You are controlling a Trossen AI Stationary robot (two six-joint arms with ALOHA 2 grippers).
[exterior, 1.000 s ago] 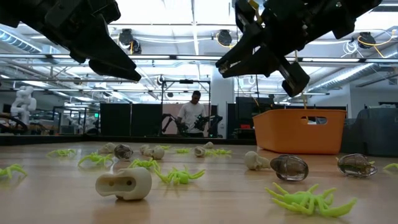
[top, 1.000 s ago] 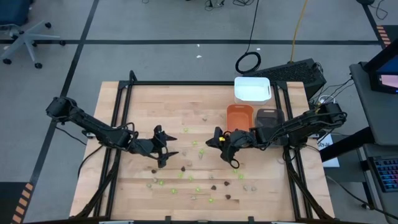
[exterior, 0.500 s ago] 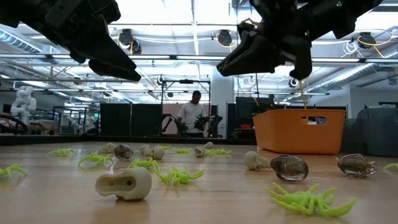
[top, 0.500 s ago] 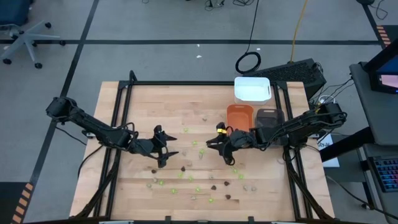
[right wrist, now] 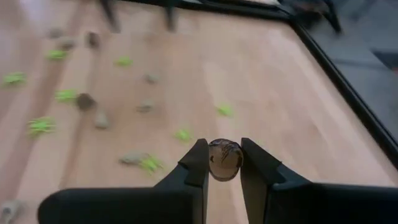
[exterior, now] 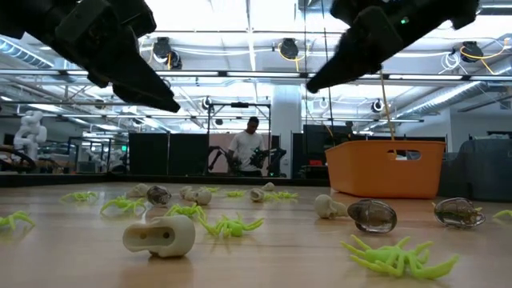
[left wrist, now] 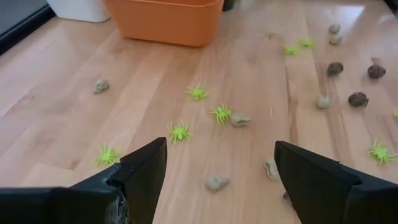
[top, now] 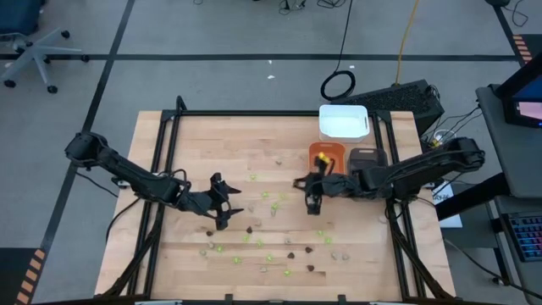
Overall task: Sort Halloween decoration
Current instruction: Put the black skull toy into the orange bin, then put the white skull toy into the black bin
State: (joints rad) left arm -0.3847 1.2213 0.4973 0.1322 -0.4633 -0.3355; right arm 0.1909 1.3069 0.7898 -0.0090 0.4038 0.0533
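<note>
wooden table (top: 203, 135) | on it: scattered Halloween decoration (top: 269, 257), orange tray (top: 326, 154), white tray (top: 343, 121), grey tray (top: 367, 158)

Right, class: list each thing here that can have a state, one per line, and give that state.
Left gripper: open, empty, held above the table.
Right gripper: shut on a dark brown piece, lifted off the table.
Orange tray: upright on the table, contents not visible.
White tray: upright, looks empty.
Grey tray: upright, partly hidden by the right arm.
Green spiders: loose, scattered on the table.
</note>
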